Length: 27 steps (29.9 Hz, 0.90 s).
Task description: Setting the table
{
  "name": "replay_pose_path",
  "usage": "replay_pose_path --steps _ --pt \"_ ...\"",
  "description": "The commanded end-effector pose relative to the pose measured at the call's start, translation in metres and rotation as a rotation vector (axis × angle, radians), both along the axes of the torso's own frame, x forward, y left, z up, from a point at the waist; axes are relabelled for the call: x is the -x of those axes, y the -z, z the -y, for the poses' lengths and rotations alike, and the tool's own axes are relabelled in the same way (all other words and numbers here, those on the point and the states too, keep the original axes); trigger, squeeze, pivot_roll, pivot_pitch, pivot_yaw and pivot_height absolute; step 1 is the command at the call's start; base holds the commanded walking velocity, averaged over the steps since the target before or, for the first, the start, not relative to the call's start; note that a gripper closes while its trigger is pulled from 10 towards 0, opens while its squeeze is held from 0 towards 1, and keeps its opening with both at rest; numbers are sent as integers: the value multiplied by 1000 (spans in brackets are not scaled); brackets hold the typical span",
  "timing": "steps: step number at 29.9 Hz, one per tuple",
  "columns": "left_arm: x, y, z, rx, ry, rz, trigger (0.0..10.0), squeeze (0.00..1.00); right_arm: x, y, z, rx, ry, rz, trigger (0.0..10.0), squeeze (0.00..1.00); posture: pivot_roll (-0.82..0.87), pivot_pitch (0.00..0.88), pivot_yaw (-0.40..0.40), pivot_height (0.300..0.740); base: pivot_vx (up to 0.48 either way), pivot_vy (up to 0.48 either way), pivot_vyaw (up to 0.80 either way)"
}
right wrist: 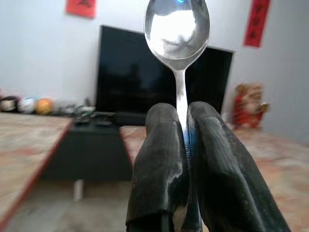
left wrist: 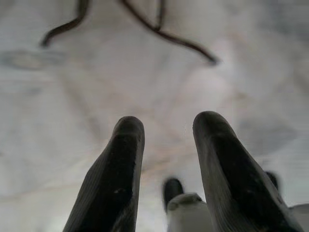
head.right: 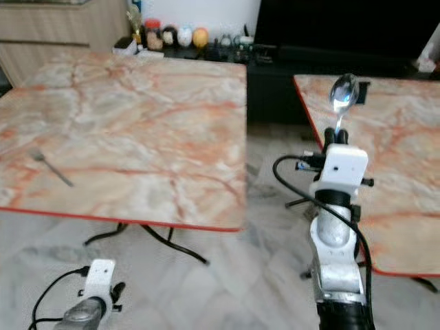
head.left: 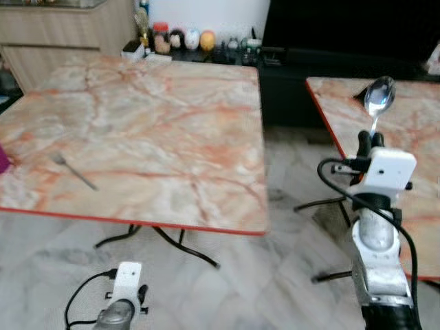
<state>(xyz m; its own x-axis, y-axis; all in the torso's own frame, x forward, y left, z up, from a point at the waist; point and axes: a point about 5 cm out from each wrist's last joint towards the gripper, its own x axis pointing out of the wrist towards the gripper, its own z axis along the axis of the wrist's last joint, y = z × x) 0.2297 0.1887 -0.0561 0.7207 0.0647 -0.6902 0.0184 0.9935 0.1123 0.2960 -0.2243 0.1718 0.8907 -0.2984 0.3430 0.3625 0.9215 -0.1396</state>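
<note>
My right gripper (head.left: pixel 371 139) is raised between the two tables, shut on the handle of a metal spoon (head.left: pixel 379 97) whose bowl points up. The right wrist view shows the spoon (right wrist: pixel 177 29) pinched between the black fingers (right wrist: pixel 161 164). A metal fork (head.left: pixel 74 171) lies on the left part of the big marble table (head.left: pixel 172 117). My left gripper (left wrist: pixel 166 140) hangs low over the floor, open and holding nothing.
A second marble table (head.left: pixel 412 137) stands on the right, beside my right arm. A dark TV stand (head.left: pixel 330 75) with a black screen is behind, with small jars and figurines (head.left: pixel 182 39) along the back. Black table legs (head.left: pixel 172 240) cross the tiled floor.
</note>
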Motion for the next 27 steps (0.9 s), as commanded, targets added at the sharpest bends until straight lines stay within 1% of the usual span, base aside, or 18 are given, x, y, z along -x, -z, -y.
replay_pose_path --steps 1,16,27 --pt "2 0 -10 -21 -9 -7 10000 0 -2 -6 -6 0 -19 24 10000 0 56 0 -45 740 0 -480 0" --pt "1 0 -6 -11 -1 -5 10000 0 -2 -7 -4 -2 -15 23 10000 0 46 0 -40 740 0 -480 0" --pt "2 0 -7 -12 0 -5 10000 0 -3 -6 -5 -3 -18 20 10000 0 43 0 -34 740 0 -480 0"
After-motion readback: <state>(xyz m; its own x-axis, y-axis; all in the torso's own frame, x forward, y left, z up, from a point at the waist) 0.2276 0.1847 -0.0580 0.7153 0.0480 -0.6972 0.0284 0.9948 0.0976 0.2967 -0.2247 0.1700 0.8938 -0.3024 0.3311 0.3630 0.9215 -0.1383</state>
